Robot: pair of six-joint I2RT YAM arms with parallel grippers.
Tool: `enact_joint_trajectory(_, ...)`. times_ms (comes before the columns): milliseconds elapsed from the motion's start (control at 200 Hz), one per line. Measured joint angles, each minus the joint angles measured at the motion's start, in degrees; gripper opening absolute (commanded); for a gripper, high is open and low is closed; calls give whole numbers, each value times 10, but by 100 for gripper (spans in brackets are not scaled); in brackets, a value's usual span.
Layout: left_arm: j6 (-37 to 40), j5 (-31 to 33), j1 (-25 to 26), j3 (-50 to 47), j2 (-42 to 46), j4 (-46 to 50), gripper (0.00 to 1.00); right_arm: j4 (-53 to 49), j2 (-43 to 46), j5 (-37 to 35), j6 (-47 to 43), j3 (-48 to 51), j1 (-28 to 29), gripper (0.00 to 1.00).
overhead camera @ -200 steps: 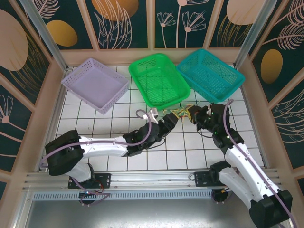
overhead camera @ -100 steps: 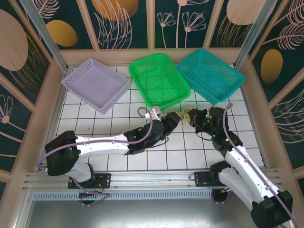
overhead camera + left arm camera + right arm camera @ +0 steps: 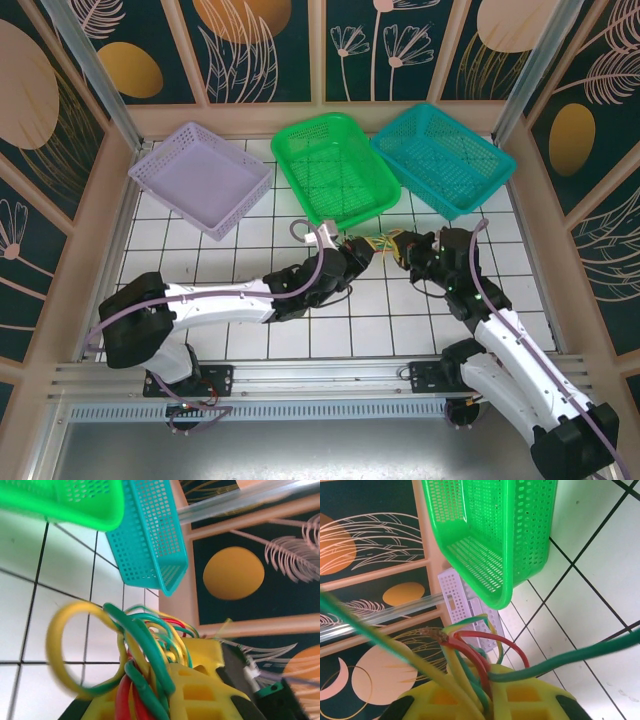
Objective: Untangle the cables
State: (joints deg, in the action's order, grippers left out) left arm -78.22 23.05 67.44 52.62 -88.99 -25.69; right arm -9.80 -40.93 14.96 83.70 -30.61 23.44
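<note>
From where I stand, the small bundle of thin red, green and yellow cables sits between the tips of the two arms. It is just in front of the bright green perforated plastic basket, over the white tiled surface.

The left gripper reaches in from the left and is clenched on the cables. In its wrist view, red and green strands run down between its yellow fingers, and a yellow loop curls out to the side above the tiles.

The right gripper meets the bundle from the other side, close to the left one. In its wrist view the red, yellow and green strands disappear between its yellow fingers. It is still gripping them.

A teal perforated plastic basket stands right of the green one, and a lilac perforated plastic basket stands to its left.
</note>
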Motion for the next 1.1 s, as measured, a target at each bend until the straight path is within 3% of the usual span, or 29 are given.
enact_joint_trajectory(75,78,0,-8,-19,26,0,0,-65,-3,-7,-59,-38,5,55)
enact_joint_trajectory(195,221,-12,-29,-69,117,6,0,-159,-8,-49,-190,-141,6,65)
enact_joint_trajectory(330,351,-78,-60,-88,202,26,0,-177,-12,-54,-340,-226,6,66)
enact_joint_trajectory(450,425,-174,-94,-73,211,60,0,-156,-44,19,-456,-248,7,65)
enact_joint_trajectory(626,484,-318,-144,-38,176,118,0,-140,-131,123,-594,-249,17,58)
enact_joint_trajectory(776,510,-416,-197,-9,160,153,0,-135,-161,178,-673,-240,21,58)
enact_joint_trajectory(961,534,-489,-218,51,122,194,0,-121,-175,197,-719,-221,39,59)
enact_joint_trajectory(1101,543,-505,-226,60,103,219,0,-115,-204,184,-733,-221,50,45)
